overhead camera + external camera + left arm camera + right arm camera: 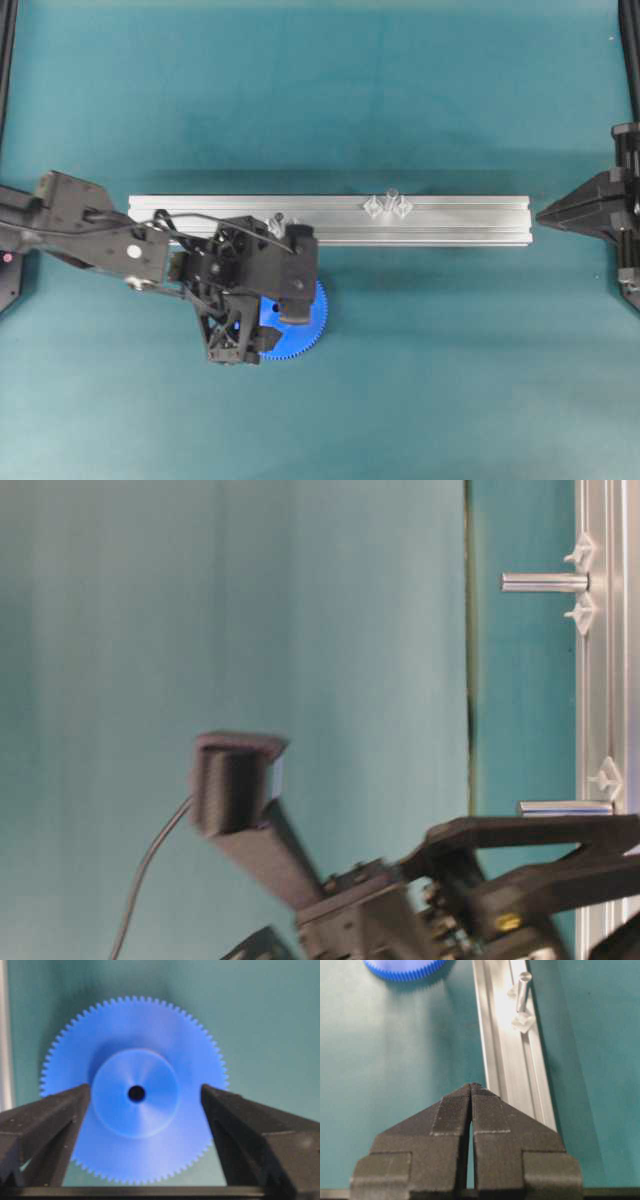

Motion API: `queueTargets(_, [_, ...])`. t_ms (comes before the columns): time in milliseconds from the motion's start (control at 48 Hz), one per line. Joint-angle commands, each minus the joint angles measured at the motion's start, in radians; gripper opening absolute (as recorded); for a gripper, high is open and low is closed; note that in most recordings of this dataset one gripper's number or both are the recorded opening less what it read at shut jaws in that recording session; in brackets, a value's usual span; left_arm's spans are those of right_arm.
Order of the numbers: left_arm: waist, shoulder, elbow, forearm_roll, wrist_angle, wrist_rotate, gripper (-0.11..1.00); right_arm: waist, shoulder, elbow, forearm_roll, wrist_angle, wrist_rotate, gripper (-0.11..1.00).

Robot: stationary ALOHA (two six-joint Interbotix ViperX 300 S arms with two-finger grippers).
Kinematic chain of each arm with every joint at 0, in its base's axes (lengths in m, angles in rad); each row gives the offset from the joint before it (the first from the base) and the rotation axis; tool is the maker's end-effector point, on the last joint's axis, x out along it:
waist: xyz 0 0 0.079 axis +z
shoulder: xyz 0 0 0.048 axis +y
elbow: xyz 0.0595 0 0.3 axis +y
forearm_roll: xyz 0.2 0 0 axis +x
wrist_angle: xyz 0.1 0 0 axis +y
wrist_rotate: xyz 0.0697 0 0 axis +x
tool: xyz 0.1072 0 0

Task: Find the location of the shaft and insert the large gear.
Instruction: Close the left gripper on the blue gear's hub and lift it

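Observation:
The large gear (pixel 136 1093) is bright blue and lies flat on the teal mat, hub up, with its centre hole showing. In the overhead view the gear (pixel 308 322) is just in front of the rail, mostly under my left gripper (pixel 262 322). In the left wrist view my left gripper (pixel 145 1089) is open and its fingers (pixel 50 1120) stand on either side of the hub, closed on nothing. The shaft (pixel 390 196) stands on the rail between two clear brackets, to the right of the gear. It also shows in the right wrist view (pixel 522 987). My right gripper (pixel 471 1085) is shut and empty.
A long aluminium rail (pixel 470 222) lies across the middle of the mat. A second pin (pixel 278 222) with a clear bracket stands on the rail close behind my left gripper. My right gripper (pixel 545 215) hovers just off the rail's right end.

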State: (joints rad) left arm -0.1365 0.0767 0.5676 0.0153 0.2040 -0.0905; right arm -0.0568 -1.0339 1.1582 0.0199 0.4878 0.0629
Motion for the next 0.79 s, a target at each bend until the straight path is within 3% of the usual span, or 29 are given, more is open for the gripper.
queueTargets(0, [-0.005, 0.0, -0.031, 0.003, 0.009, 0.017, 0.94, -0.002, -0.002, -0.006, 0.002, -0.005, 0.011, 0.01])
queueTargets(770, [-0.003, 0.072, -0.048, 0.003, 0.055, 0.028, 0.94, -0.002, -0.029, 0.014, 0.002, -0.005, 0.04, 0.01])
